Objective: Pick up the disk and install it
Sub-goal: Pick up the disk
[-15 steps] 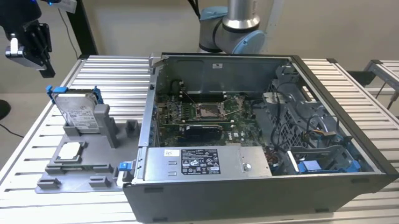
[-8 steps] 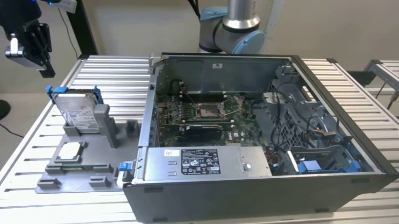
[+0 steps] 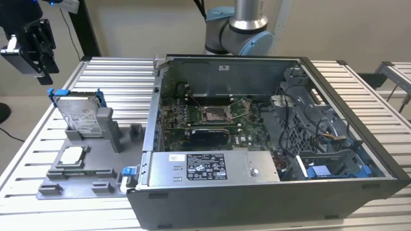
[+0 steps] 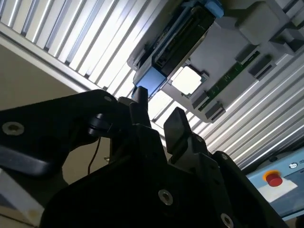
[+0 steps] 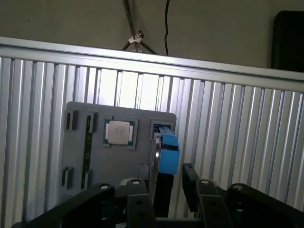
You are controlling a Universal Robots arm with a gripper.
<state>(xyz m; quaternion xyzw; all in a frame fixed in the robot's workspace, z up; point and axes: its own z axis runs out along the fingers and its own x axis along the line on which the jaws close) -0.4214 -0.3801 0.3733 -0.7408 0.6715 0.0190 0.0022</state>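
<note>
I am looking at the claw (image 3: 46, 72) hanging high over the desk (image 3: 115, 77), its fingers (image 5: 190, 183) standing apart with nothing between them. The disk (image 3: 80, 115) is standing upright on one edge in a slot of the grey holder (image 3: 96, 163), just beside the open computer case (image 3: 257, 202) on the exterior view's left, so it is not yet picked up.

What I am judging everything by is how the two line up. In the exterior view the disk is sitting below the claw and a little toward that view's right, well apart from it. In the first wrist view I am seeing the disk (image 5: 166, 152) edge-on, its thin blue-framed top edge falling inside the gap of the claw (image 5: 164, 190). Its long axis is running along that gap, not across it (which is the alignment I would want). The second wrist view is giving me the same reading, with the disk (image 4: 178, 40) beyond the parted claw (image 4: 158, 107). The processor chip (image 5: 118, 132) is lying flat in the holder beside the disk, clear of that line.
</note>
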